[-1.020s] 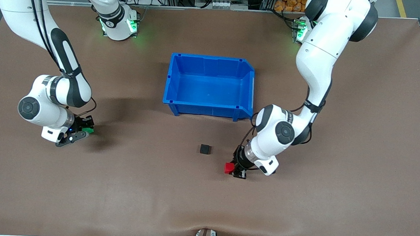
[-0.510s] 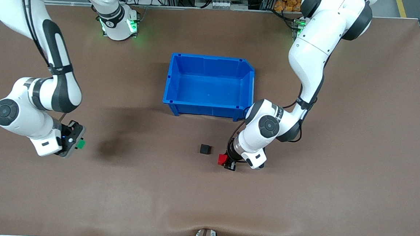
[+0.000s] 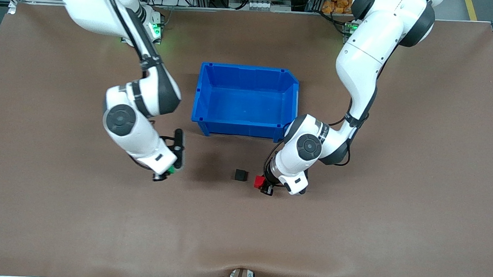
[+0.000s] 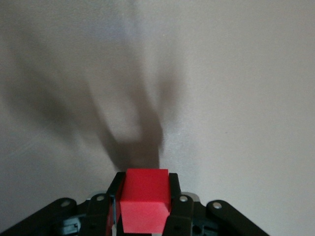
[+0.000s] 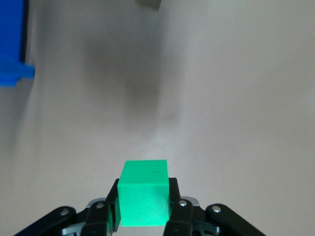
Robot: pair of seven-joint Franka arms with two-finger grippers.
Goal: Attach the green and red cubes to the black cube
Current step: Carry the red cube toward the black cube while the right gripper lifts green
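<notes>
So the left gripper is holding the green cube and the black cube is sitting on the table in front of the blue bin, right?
Not quite. The left gripper holds the red cube, as the left wrist view shows. The black cube does sit on the table in front of the blue bin.

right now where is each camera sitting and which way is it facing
Front view: high across the table, facing both robots; it shows both arms, the blue bin, the black cube, the left gripper and the right gripper.
Left wrist view: on the left arm's wrist, looking down past its fingers at the red cube they clamp and the bare table.
Right wrist view: on the right arm's wrist, looking past its fingers at the clamped green cube.
Shared: the right wrist and front views both show the bin.
</notes>
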